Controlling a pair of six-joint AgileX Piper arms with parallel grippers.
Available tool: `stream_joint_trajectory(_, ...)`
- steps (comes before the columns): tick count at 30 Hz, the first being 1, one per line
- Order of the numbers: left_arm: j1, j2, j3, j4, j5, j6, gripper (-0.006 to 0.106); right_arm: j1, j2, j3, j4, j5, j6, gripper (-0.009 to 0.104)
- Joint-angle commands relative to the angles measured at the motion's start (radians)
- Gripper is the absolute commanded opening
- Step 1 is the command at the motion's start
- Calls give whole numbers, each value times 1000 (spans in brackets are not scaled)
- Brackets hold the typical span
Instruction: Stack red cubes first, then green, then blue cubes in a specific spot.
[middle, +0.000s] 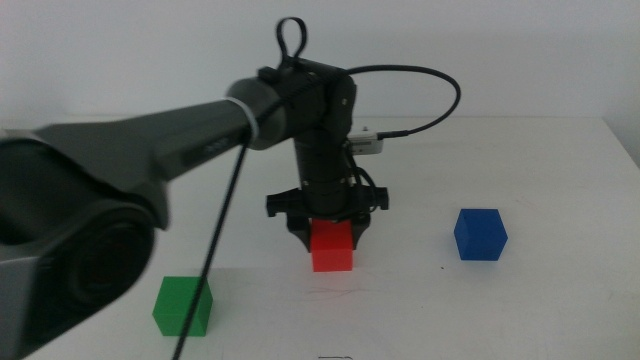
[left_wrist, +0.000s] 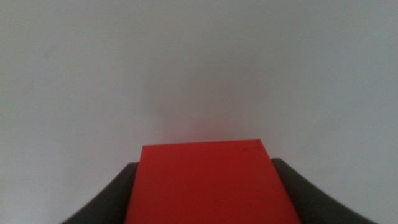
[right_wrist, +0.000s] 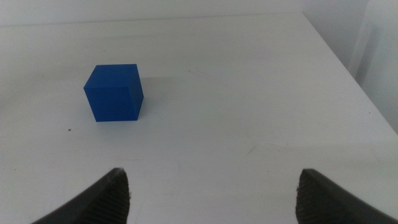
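In the middle view the left arm reaches in to the table's centre, where my left gripper (middle: 330, 237) is shut on the red cube (middle: 332, 250), low over the white tabletop (middle: 420, 310). The left wrist view shows that red cube (left_wrist: 208, 183) filling the space between both dark jaws of the left gripper (left_wrist: 205, 208). The green cube (middle: 183, 305) sits at the front left, apart from the gripper. The blue cube (middle: 480, 234) stands to the right. In the right wrist view my right gripper (right_wrist: 214, 193) is open and empty, with the blue cube (right_wrist: 114, 92) some way ahead of it.
The left arm's bulky grey link (middle: 110, 170) and a black cable (middle: 215, 250) cross the left of the middle view, partly in front of the green cube. The table's right edge (right_wrist: 354, 87) runs beyond the blue cube.
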Motion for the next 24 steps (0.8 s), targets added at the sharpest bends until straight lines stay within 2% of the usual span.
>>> stream_joint_trajectory(1,-11,-25,-83,-8,76,-13,-2,-7,-19,-18,-8,-72,-12,87)
stream_joint_trajectory(24,-20,35,-84,-60,106,27,-2,-7,-19,-18,-8,-72,-12,87)
